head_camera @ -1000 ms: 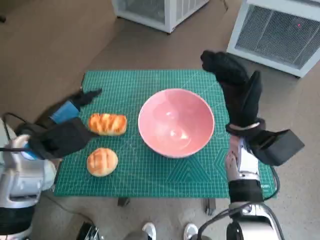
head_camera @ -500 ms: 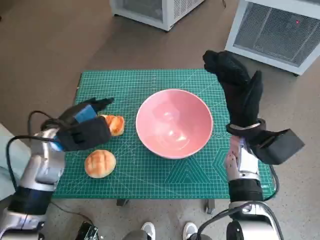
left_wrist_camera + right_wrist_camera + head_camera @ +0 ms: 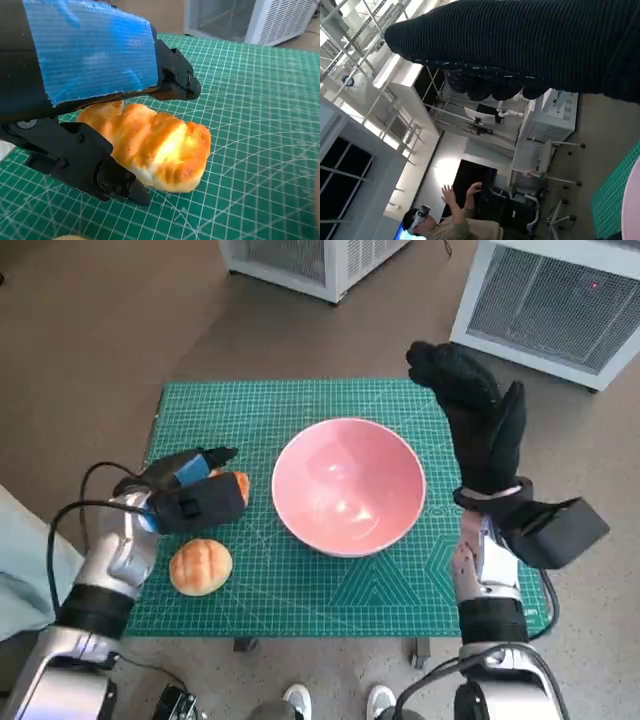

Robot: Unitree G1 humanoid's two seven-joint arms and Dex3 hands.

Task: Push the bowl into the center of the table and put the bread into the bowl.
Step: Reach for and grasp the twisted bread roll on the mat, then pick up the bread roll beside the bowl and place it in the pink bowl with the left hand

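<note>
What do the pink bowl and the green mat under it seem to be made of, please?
Bowl: probably glazed ceramic or hard plastic, with a smooth, glossy pink surface and soft light spots inside. Mat: looks like a matte rubbery or vinyl cutting mat, printed with a fine pale grid and angled guide lines.

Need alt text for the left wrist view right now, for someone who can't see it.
The blue-taped left hand closes around an elongated golden bread roll lying on the green cutting mat, black fingers on either side of it. A white slatted appliance stands beyond.

The bowl [image 3: 349,486] sat mid-table [image 3: 300,405]. Left of it lay a long bread [image 3: 152,145] under the left hand [image 3: 190,498]. A round bun [image 3: 201,566] lay nearer the front edge.
</note>
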